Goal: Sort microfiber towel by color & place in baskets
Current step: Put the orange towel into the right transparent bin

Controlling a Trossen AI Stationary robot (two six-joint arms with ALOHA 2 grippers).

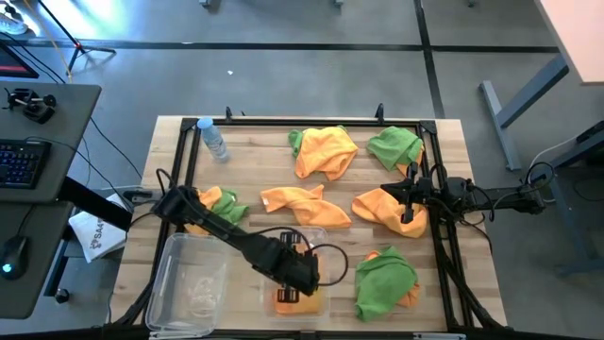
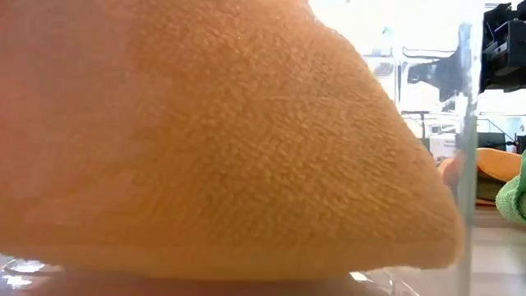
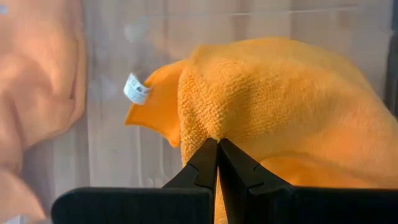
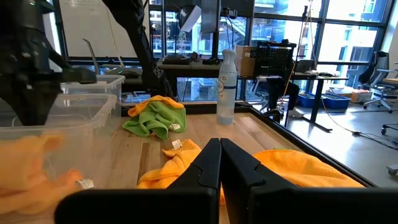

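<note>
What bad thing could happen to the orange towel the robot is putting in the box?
The left end effector is shut on the orange towel over the basket. If it lifts before opening, the towel may come back out. The second basket sits right beside it, so a drifting drop could land in the wrong one.

Bright daylight glares through windows (image 4: 311,37); the close orange towel (image 2: 214,140) blurs.

Nubby, matt orange cloth (image 3: 273,99); clear glossy plastic basket (image 1: 193,279); pale, smooth wood-plank tabletop (image 1: 255,170); matt black pincer fingers (image 3: 205,165).
</note>
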